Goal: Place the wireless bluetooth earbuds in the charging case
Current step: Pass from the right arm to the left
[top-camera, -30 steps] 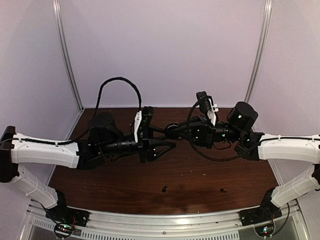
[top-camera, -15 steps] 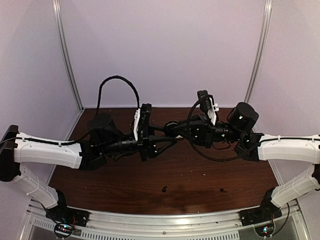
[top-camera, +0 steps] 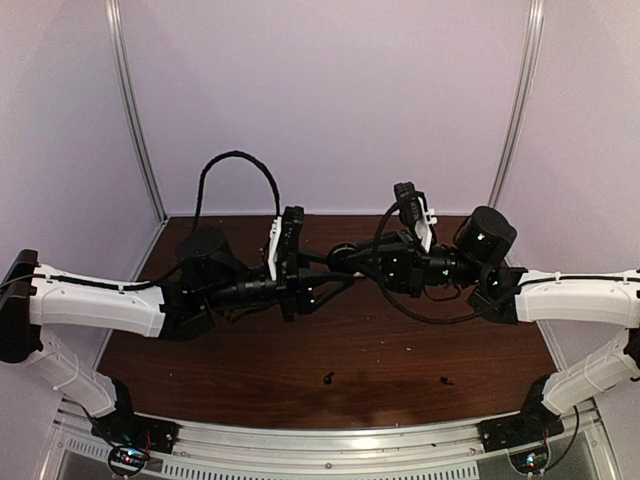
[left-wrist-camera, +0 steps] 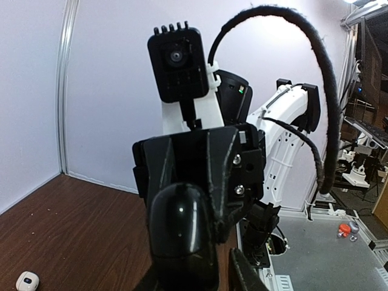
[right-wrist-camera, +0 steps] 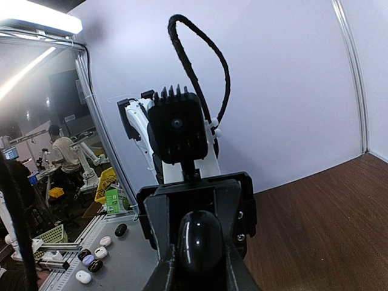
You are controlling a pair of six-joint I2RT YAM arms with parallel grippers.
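Over the last second the left gripper (top-camera: 338, 288) has risen from slightly below and drawn level with the right gripper (top-camera: 345, 260). In the last half of that second it has hardly shifted. Its fingers are spread and straddle the black charging case (right-wrist-camera: 200, 242). A gap shows beside one finger in the left wrist view, so I judge that they have not yet clamped.

The case hangs in mid-air between the two sets of fingertips. The right gripper's fingers press against both of its sides and carry it. This looks like the approach to a hand-over, or to a two-handed opening of the lid. Either way, no bud has gone in.

The case looks like a closed, glossy pebble. No seam or cavity shows, so what it holds cannot be told.

A small white object (left-wrist-camera: 27, 280) lies on the table (top-camera: 250, 370), just right of the left fingertips in the top view, mostly hidden by the grippers. Whether it is a case or a bud is unclear.

A black earbud (top-camera: 329, 378) lies on the table well below the left fingertips, toward the bases. A second black earbud (top-camera: 446, 380) lies well below the right fingers, further toward that arm's side.
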